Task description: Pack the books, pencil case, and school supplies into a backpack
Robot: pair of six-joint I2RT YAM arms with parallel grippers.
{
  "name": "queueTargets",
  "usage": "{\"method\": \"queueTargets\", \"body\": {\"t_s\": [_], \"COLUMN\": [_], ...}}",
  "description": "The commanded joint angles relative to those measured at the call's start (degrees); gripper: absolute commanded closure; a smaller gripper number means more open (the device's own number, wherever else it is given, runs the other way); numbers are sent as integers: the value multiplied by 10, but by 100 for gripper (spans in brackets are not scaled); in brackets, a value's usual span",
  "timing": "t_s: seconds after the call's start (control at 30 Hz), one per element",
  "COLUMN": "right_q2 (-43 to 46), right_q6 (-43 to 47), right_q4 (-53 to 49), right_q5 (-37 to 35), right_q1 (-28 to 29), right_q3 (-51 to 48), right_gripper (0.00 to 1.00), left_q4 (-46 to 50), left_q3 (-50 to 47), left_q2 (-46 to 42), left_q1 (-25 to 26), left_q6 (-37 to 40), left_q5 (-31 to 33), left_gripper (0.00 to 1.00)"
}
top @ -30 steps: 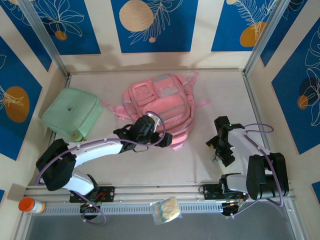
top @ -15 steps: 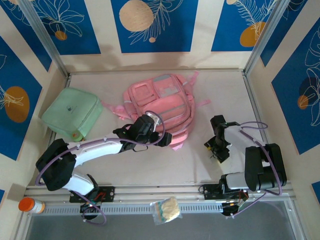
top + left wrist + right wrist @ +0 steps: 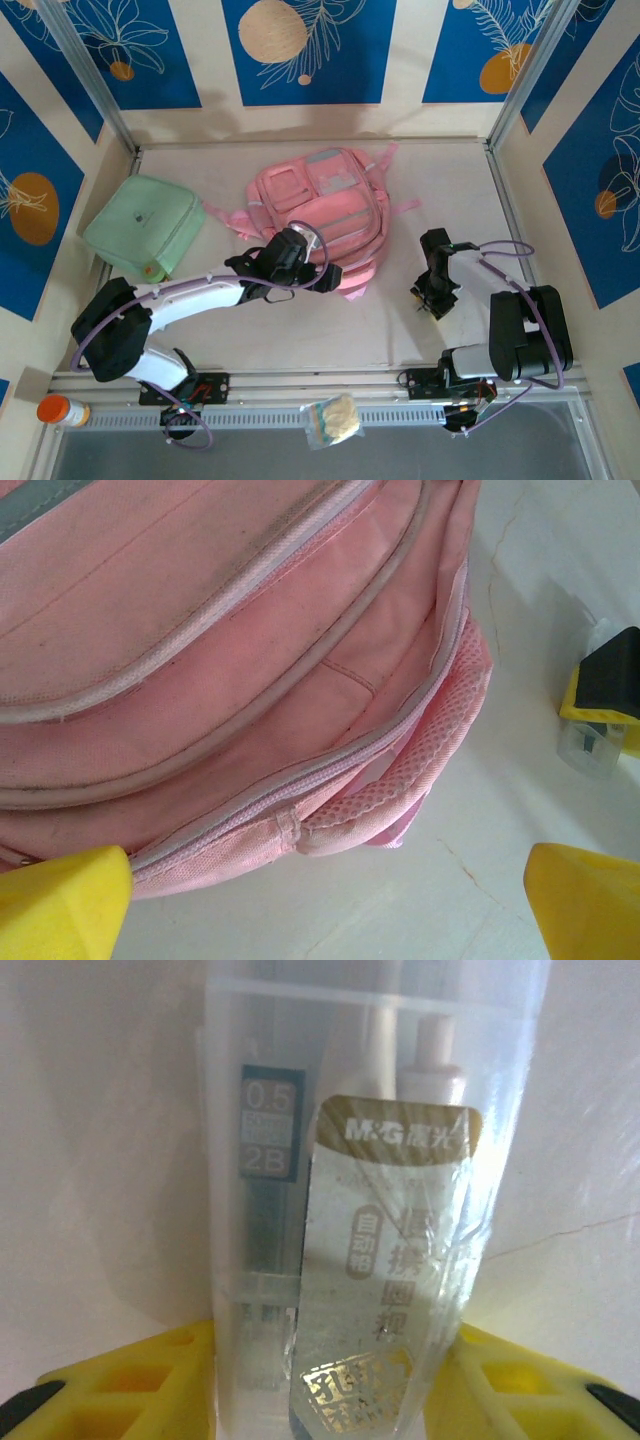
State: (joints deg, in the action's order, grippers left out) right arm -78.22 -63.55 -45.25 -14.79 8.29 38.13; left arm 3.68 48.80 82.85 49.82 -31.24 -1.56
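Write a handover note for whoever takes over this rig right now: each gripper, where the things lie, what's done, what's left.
Left gripper open, at the pink backpack's near edge.
Right gripper at the clear pencil packet, which sits between its fingers; grip unsure.
Backpack flat mid-table; zip in left wrist view looks closed.
Done: packet reached. Left: unzip backpack, put packet in.

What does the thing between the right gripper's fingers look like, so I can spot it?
Find the large pink fabric backpack in the middle, then go right to the right gripper. Between its yellow fingers sits a clear plastic packet, set apart by a gold label and an inner tube marked 0.5 2B.
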Motion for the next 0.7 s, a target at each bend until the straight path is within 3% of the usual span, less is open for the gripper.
{"method": "queueTargets", "body": {"t_s": [0.0, 0.17, 0.27, 0.43, 0.67], "right_q2": [-1, 9, 16, 39, 43], "right_q6": [21, 52, 70, 105, 146], "right_q4": [12, 2, -20, -60, -98], "right_q5": [20, 30, 23, 16, 25], "right_q1": [6, 12, 28, 68, 110], "right_q3": [7, 23, 44, 81, 138], "right_gripper": [54, 56, 56, 57, 57], "left_q4": [14, 38, 67, 137, 117], "left_q3": [3, 16, 34, 93, 150], "left_q2": [-18, -30, -43, -32, 53], "left_q1": [-7, -12, -20, -31, -32], "left_q6": [-3, 16, 68, 222, 411], "left_q5": [2, 14, 31, 76, 87], "left_gripper": [0, 1, 1, 1, 0]}}
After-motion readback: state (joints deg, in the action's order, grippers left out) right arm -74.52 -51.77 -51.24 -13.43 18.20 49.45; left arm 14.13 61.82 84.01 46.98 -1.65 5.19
